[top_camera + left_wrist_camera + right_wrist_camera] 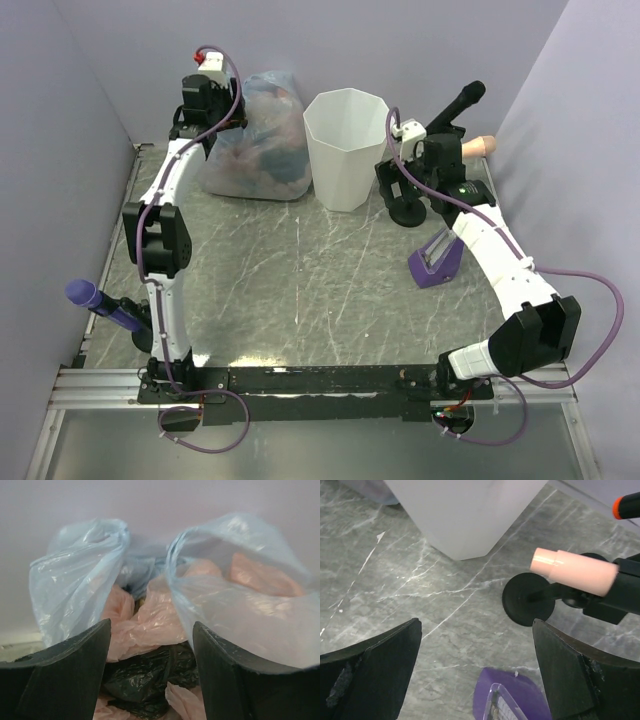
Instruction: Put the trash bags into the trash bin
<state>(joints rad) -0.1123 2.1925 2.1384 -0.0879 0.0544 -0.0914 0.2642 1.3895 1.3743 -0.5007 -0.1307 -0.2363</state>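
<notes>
A stuffed clear-bluish trash bag (255,140) stands at the back left of the table, just left of the white faceted trash bin (345,150). My left gripper (232,115) is at the bag's top left side. In the left wrist view its jaws (150,645) stand apart with the bag (235,605) and its pink and black crumpled contents between and beyond them; no grip shows. My right gripper (400,190) hovers open to the right of the bin (465,515), with the table and part of the purple holder showing between its fingers (476,650).
A purple holder (435,262) lies under the right arm. A pink-tipped tool (572,570) on a black round base (527,599) stands by the right gripper. A purple-headed tool (100,300) sits at the left edge. Lilac walls close in at the back and both sides.
</notes>
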